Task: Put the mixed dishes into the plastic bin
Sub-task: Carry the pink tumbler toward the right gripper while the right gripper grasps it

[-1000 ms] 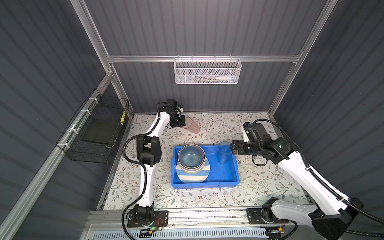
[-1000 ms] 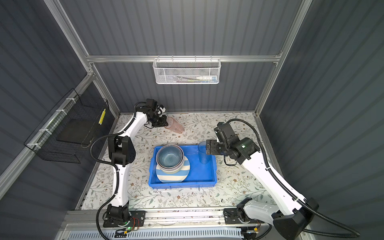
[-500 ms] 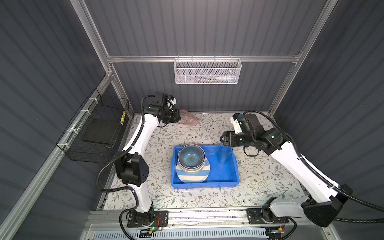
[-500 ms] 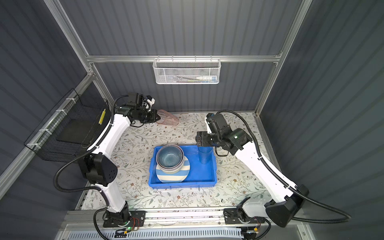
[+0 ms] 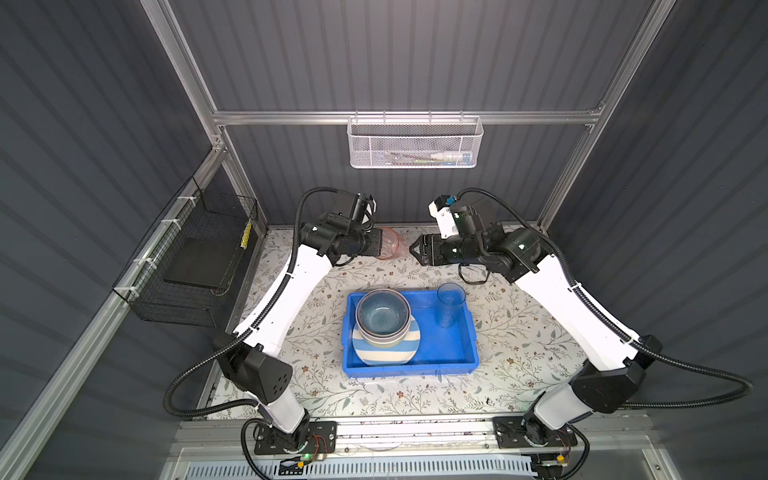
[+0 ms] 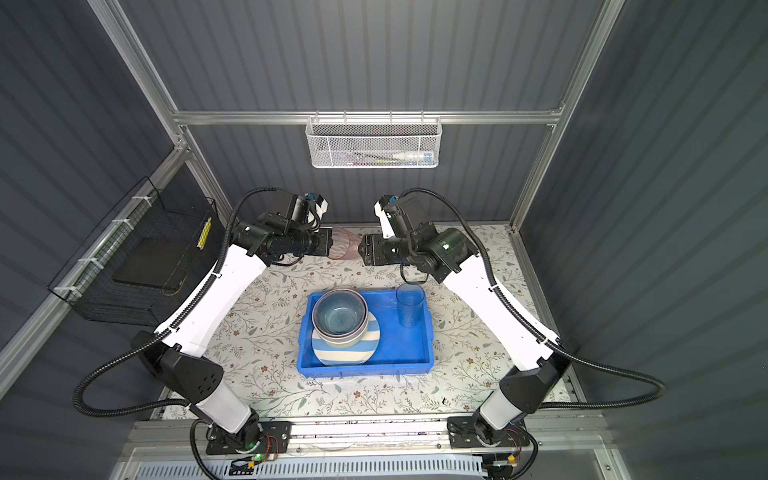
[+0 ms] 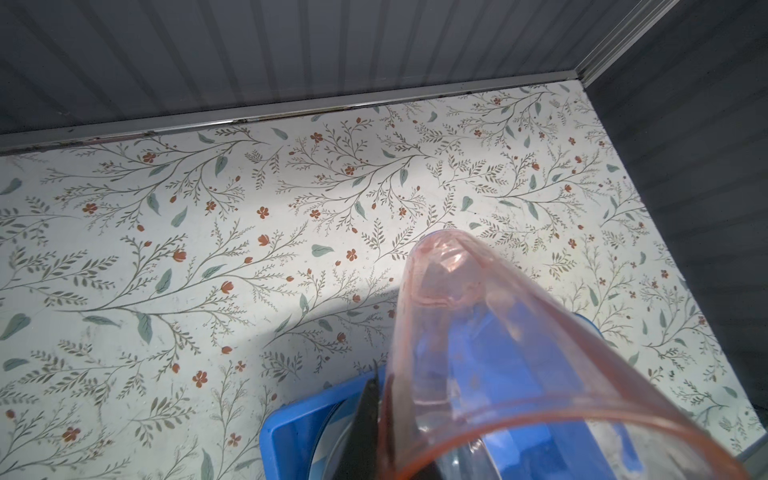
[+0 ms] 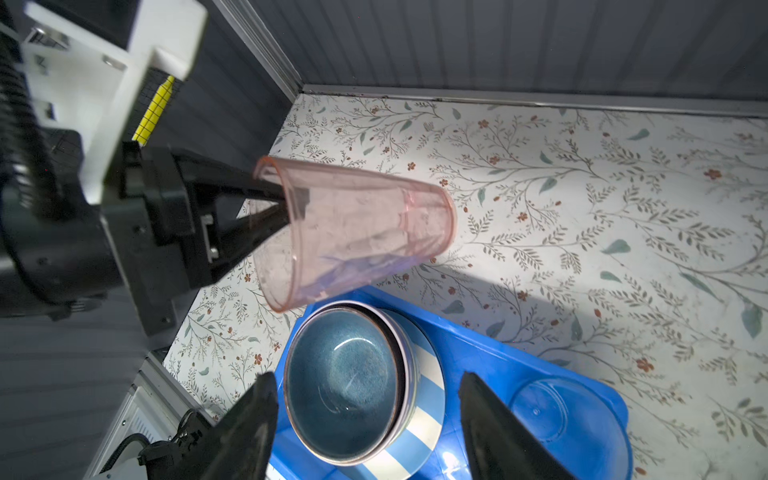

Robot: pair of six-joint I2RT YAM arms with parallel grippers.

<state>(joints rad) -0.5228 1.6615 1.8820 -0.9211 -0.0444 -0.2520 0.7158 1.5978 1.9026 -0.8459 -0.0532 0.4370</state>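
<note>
My left gripper [image 5: 380, 245] [image 6: 328, 246] is shut on the rim of a translucent pink tumbler [image 5: 391, 248] [image 6: 343, 248] [image 8: 353, 228]. It holds the tumbler on its side in the air, behind the bright blue plastic bin [image 5: 471, 332] [image 6: 429, 332]. My right gripper [image 5: 411, 251] [image 6: 360, 253] [image 8: 368, 382] faces the tumbler's base from close by, open and holding nothing. In the bin, nested bowls [image 5: 382, 318] [image 6: 338, 318] [image 8: 340, 386] with a dark blue one on top sit on a blue-white striped plate [image 5: 386, 355] [image 8: 424, 374]. A translucent blue tumbler [image 5: 449, 305] [image 6: 409, 305] [image 8: 540, 411] stands upright in a back corner of the bin.
A white mesh basket [image 5: 415, 143] hangs on the back wall above the arms. A black wire basket [image 5: 199, 257] hangs on the left wall. The bin lies on a floral-patterned tabletop [image 5: 519, 332] enclosed by dark walls.
My left arm has lifted the pink tumbler off the table toward the middle. My right gripper has left the blue tumbler in the bin and swung back up to the pink one, jaws narrowing.
</note>
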